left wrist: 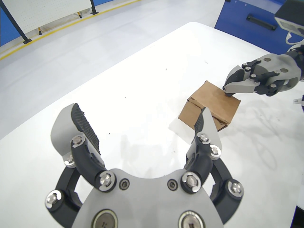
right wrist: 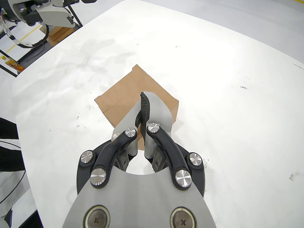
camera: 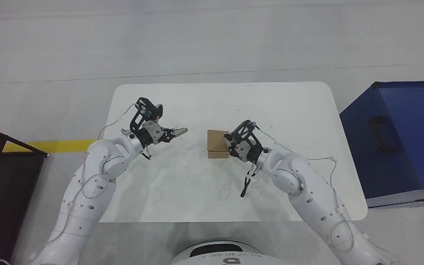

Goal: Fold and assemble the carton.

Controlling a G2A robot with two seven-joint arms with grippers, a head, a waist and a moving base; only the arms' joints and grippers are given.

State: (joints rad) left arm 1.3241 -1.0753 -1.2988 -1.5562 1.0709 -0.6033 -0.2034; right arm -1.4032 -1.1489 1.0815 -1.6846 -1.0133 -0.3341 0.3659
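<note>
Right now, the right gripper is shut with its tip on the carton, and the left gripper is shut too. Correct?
No: the left gripper is open, as the left wrist view shows. The right gripper, tip on the carton, is shut.

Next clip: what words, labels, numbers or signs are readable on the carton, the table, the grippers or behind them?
Carton: plain brown card, no print on the faces shown.
Table: no text, only small dark specks.
Left gripper: no lettering.
Right gripper: no lettering.
Pegboard behind the table: one brand mark, a logo with a word beside it, not quoted here.
</note>
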